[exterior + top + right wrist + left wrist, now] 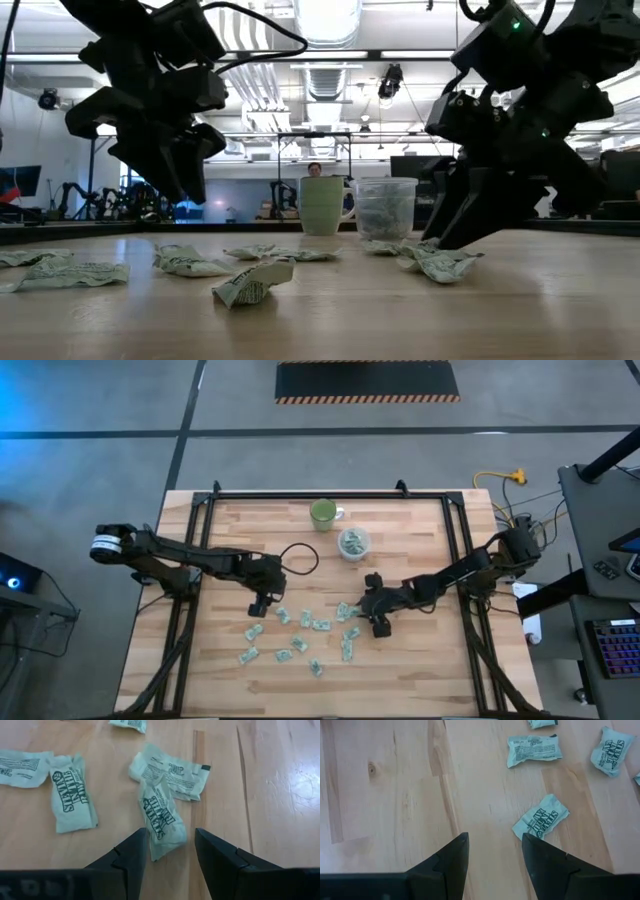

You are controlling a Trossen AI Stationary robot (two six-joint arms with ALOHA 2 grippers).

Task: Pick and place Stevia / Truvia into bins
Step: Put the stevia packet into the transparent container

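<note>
Low over worktop (420,660): right claw (169,851) parted astride a Stevia sachet (161,822); left claw (494,855) parted, empty, beside another sachet (540,817); cup (353,543) contents blurred.

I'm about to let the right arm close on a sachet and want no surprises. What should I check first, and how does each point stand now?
1. Right gripper open: ok, fingers apart.
2. A sachet lies between its fingers: ok, one end reaches into the gap.
3. That sachet is alone: not ok, it overlaps a second sachet, which may come along.
4. Fingers low enough to pinch: cannot tell; the low view shows the gripper near the table, but contact is unclear.
5. Clear cup upright and unobstructed: ok, it already holds sachets, beside the green mug.
6. Left gripper out of the way: ok, open, over its own side of the pile.
</note>
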